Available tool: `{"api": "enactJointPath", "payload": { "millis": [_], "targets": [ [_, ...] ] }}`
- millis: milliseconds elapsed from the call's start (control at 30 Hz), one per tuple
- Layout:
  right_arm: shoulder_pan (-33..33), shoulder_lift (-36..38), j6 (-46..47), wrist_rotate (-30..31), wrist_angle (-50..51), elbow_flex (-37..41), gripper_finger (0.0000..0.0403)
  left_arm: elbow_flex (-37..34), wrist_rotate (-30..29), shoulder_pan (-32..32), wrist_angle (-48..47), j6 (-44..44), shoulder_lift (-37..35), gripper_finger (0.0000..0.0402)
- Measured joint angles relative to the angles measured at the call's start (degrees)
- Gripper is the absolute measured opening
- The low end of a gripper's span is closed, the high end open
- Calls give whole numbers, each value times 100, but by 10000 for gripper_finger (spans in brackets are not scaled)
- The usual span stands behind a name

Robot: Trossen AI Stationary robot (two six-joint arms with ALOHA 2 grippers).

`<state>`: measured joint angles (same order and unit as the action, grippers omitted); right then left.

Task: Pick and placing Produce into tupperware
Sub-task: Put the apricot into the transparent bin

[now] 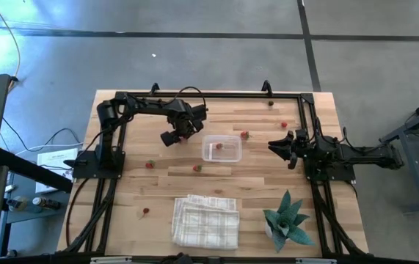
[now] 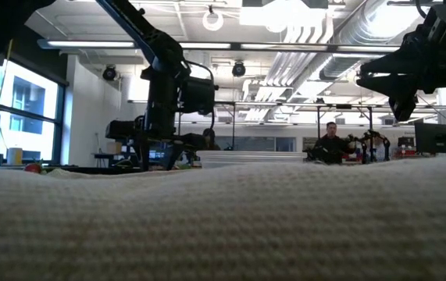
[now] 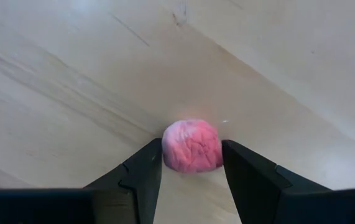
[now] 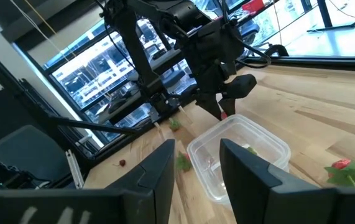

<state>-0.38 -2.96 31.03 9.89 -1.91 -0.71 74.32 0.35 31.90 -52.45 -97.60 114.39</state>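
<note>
- The left claw (image 3: 191,163) pinches a small pink-red piece of produce (image 3: 192,145) between its two dark fingers (image 3: 141,171); each finger presses against one side of the piece, and the gap between them is just as wide as the piece.
- Under the held piece the left wrist view shows only bare light wood of the table (image 3: 71,74); whether the piece touches the wood or hangs above it cannot be told.
- From above, the left claw (image 1: 171,136) sits just beside the far left corner of the clear plastic container (image 1: 221,148), not over its opening.
- In the right wrist view the same claw (image 4: 222,112) hangs at the container's (image 4: 239,152) far rim with a speck of red at its tips.
- The container stands near the middle of the table and has one small red piece (image 1: 219,146) inside.
- More loose pieces lie on the wood: one (image 1: 244,135) just beside the container's right far corner, one (image 1: 197,168) near its front, one (image 1: 149,165) farther left, one (image 1: 145,211) towards the front left, and two (image 1: 285,125) near the right arm.
- The right claw (image 4: 196,163) is partly spread and holds nothing; it waits at the table's right side (image 1: 286,145), pointing towards the container.
- A folded checked cloth (image 1: 205,220) lies at the front edge, with a small green plant (image 1: 286,218) to its right.
</note>
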Motion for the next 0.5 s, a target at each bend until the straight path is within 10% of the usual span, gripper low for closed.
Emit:
{"api": "enactJointPath", "payload": {
  "millis": [500],
  "targets": [
    [0, 0, 0, 0, 1, 0, 117, -2, -144, 37, 7, 108, 7, 161]
  ]
}}
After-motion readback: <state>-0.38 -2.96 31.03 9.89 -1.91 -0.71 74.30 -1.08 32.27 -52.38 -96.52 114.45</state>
